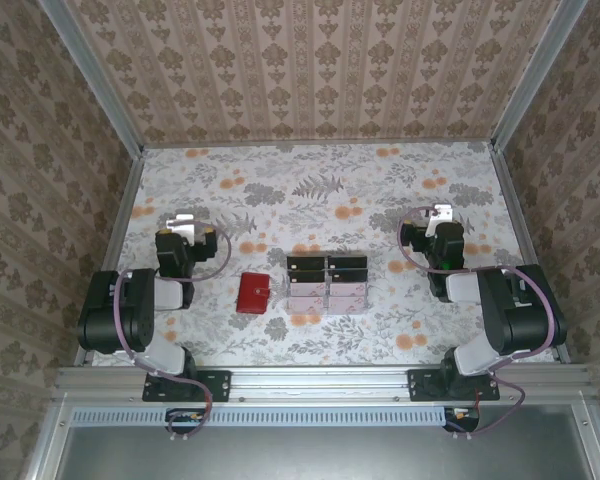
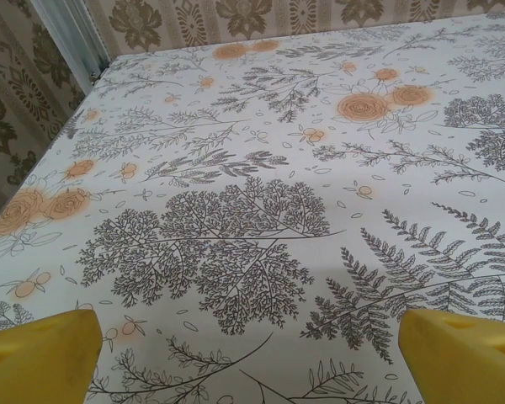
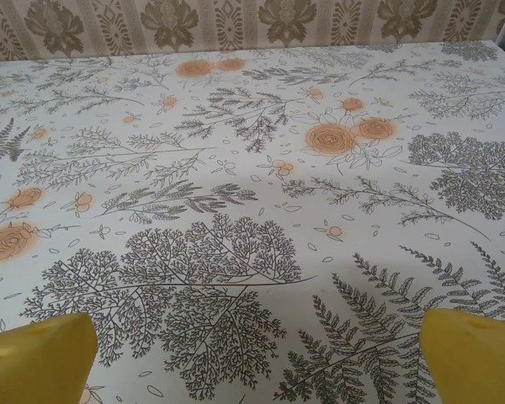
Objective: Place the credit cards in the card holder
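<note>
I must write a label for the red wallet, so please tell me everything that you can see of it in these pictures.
The wallet is small, red and roughly square, and looks like leather. It lies flat on the flowered table, apparently folded shut, slightly turned. It sits just left of the card tray, with a gap between them. Only the table touches it.

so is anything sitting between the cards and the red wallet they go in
Nothing visible: only bare floral tablecloth lies between the pale and dark rectangular cards and the small red leather-like wallet on their left.
</note>
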Motion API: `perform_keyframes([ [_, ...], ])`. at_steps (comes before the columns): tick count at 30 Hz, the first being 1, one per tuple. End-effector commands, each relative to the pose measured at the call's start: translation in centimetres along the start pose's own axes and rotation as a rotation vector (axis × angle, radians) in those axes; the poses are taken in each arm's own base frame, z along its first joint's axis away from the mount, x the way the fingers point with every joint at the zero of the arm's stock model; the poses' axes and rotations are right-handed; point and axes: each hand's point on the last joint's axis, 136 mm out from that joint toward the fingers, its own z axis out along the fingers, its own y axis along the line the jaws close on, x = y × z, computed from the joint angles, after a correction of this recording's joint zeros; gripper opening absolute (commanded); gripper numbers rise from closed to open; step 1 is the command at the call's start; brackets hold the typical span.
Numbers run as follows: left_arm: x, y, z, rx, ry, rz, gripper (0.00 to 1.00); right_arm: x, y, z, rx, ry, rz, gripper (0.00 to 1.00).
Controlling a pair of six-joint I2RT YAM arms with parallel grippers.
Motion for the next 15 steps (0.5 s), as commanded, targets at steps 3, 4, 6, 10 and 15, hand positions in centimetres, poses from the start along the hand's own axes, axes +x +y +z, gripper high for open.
perform_keyframes([
  [3,-1.36,0.40,0.38,-0.008,-0.030,-0.028,1.00,-0.74,0.13,0.17,-0.013,-0.015,-0.013,1.00],
  [4,-1.39,0.42,0.52,-0.008,-0.023,-0.030,1.00,-0.71,0.13,0.17,-0.013,-0.014,-0.013,1.00],
  [6,-1.35,0.33,0.80,0.001,-0.004,-0.030,1.00,-0.69,0.11,0.16,-0.012,-0.014,-0.013,1.00],
  [10,-1.31,0.31,0.88,0.002,-0.001,-0.027,1.00,-0.72,0.15,0.17,-0.014,-0.014,-0.013,1.00],
  [15,-1.33,0.16,1.03,0.003,0.007,-0.019,1.00,-0.62,0.12,0.27,-0.014,-0.008,-0.011,1.00],
])
